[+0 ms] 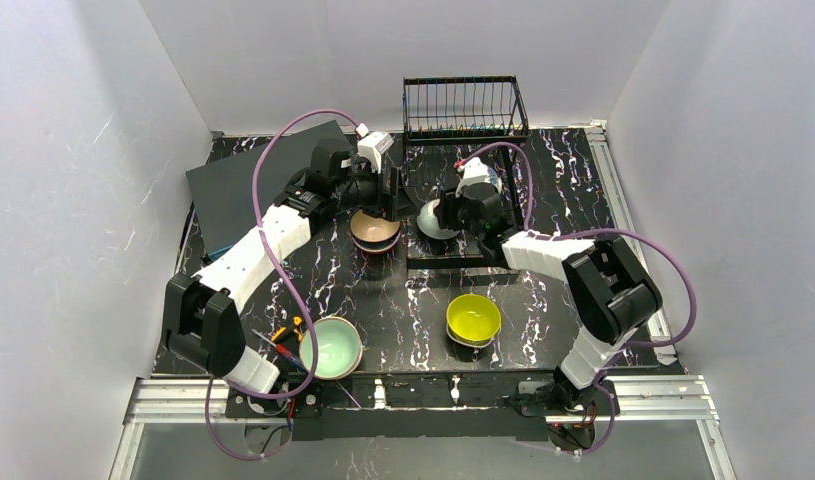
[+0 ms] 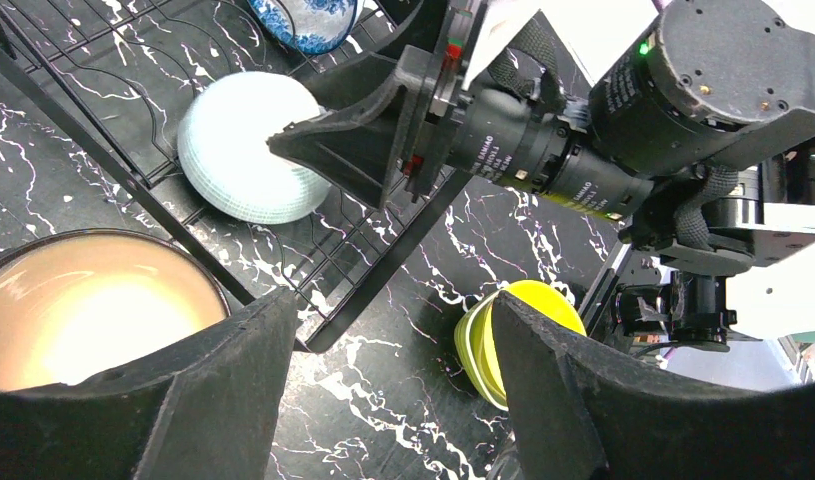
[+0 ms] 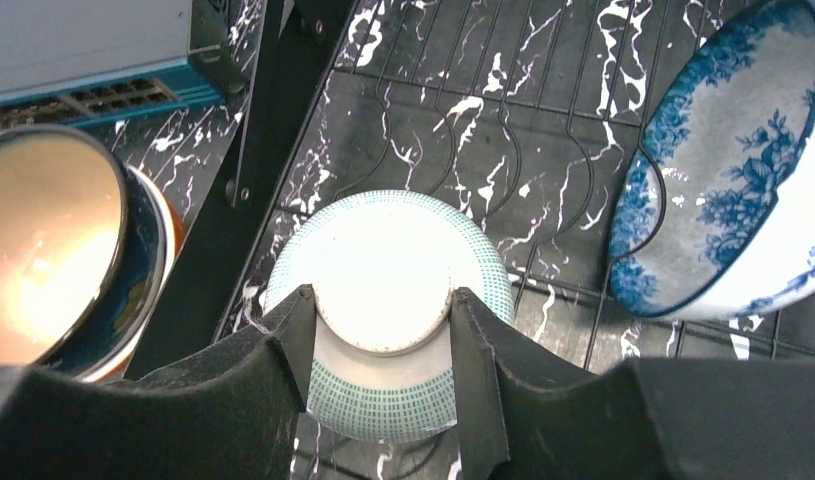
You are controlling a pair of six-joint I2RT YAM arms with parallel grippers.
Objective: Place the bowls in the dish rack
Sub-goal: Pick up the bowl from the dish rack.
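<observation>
The black wire dish rack has its basket at the back and its flat frame base in front. My right gripper is over that base and shut on the foot of an upturned white bowl with teal dots, which rests tilted on the wires. A blue-and-white bowl leans in the rack to its right. My left gripper is open and empty above a stack with a pinkish beige bowl on top, just left of the frame. A yellow bowl and a mint-green bowl sit near the front.
A dark grey flat box lies at the back left. The stack also shows dark blue and orange rims in the right wrist view. The two grippers are close together over the rack's left frame bar. White walls enclose the table.
</observation>
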